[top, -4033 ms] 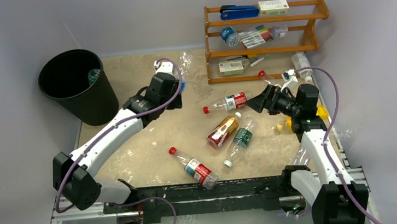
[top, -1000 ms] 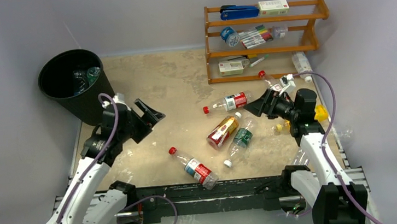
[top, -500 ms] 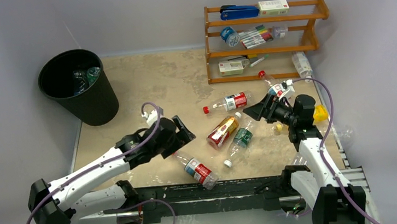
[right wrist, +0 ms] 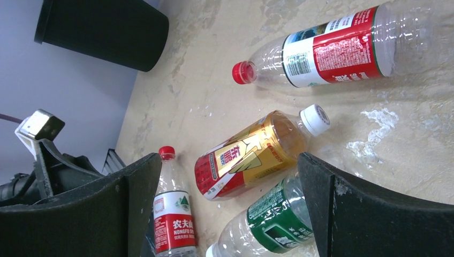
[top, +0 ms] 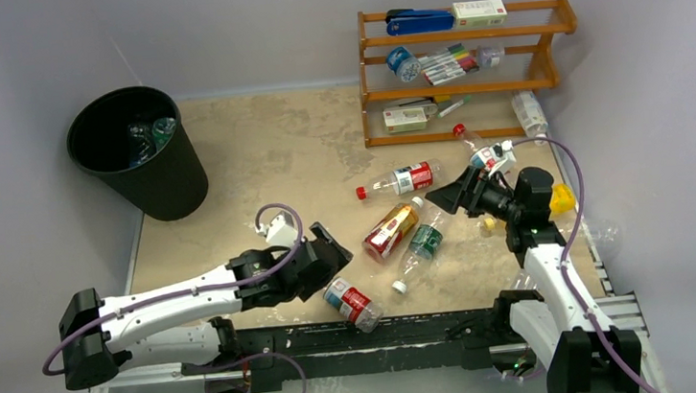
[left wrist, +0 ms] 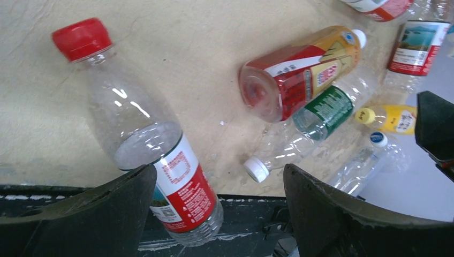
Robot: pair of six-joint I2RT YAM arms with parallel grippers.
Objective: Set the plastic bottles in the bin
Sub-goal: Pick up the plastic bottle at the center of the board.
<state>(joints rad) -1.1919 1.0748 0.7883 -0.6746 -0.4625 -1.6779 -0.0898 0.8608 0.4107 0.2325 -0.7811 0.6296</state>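
Nearest, well apart from the large round black plastic bin (top: 164,180), the left tool (left wrist: 219,170) hangs spread wide over a clear red-capped plastic bottle (left wrist: 140,134), seemingly lining up a grasp. Beyond, the right tool (right wrist: 222,166), likewise released and empty, faces the amber white-capped bottle (right wrist: 251,152), also well away from the bin, which holds some bottles (top: 139,139).

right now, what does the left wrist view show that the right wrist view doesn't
Only the left wrist view shows the yellow bottle and the clear blue-capped bottle beside it, near the right edge. Only the right wrist view shows the black bin, at its top left. Both show the amber bottle with its white cap, the green-labelled bottle beside it, and the red-capped Nongfu bottle, all lying on their sides.
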